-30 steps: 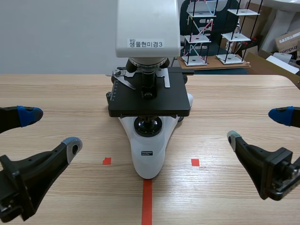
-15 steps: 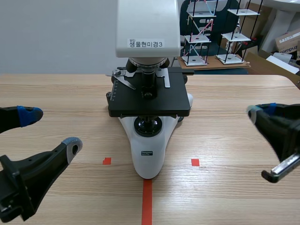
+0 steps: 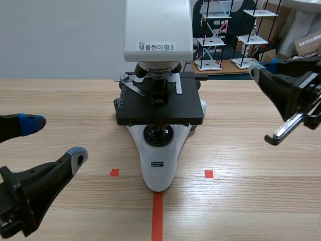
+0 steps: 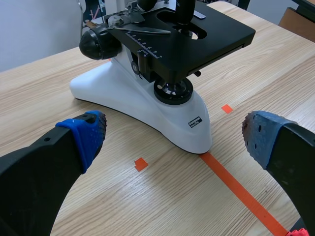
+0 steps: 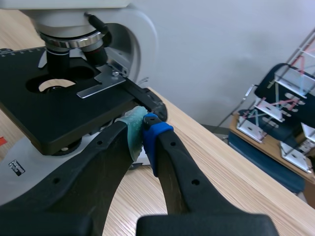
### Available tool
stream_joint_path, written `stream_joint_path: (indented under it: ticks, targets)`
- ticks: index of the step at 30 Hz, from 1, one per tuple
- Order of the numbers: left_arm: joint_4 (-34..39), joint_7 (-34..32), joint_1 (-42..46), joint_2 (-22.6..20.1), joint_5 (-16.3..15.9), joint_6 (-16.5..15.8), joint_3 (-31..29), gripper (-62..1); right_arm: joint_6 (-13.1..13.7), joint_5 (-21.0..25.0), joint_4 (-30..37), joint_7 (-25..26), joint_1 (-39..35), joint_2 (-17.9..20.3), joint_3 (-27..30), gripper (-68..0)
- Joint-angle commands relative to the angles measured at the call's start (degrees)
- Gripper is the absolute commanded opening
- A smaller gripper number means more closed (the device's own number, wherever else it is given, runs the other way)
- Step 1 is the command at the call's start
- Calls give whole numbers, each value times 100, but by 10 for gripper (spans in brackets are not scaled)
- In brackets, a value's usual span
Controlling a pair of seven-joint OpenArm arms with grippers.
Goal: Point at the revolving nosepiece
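Wood-grain table point(image 3: 241, 211) first, striped with orange-red tape marks along the near edge. Nearest, the left gripper point(image 3: 54, 139): parked low, fingers spread wide, nothing between them. Next, the microscope point(image 3: 159, 165): white base astride the centre tape line, black stage point(image 3: 160, 108) above it. Higher and a little farther back, the revolving nosepiece point(image 3: 157, 68): tucked under the white head point(image 3: 158, 30), directly over the stage, with objective lenses point(image 3: 159, 85) hanging from it. Probably rigid metal on a heavy, steady stand, yet made to turn and carrying fragile glass. Best indicated from the side at its rim, never pressed, never knocked against the lenses. No grasp called for, only a closed tip held just short of it. Out beside the stage, the right gripper point(image 5: 145, 129): up off the table, pads pinched together on nothing, facing the microscope but well apart from the nosepiece. Beyond the table's far edge, wire racks point(image 3: 213, 35) and a cardboard box point(image 3: 308, 45).
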Motion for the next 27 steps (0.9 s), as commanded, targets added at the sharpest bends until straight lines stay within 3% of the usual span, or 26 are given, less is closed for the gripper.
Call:
stream_joint_path:
  ticks: [1,7,22,27]
  targets:
    - [63,-61,0,13,-35,-7,-37,-28,39,17,-81,59,236,17,-133,-676]
    - [63,-61,0,13,-35,-7,-37,-28,450,-317,-527,380,968,15,-664,-676]
    - [63,-59,0,13,-35,-7,-37,-28,516,-914,-1814,1084,2321,-59,-1600,-676]
    - [63,-61,0,13,-33,-7,-37,-28,1062,-1051,-1932,1294,2476,-249,-1600,-676]
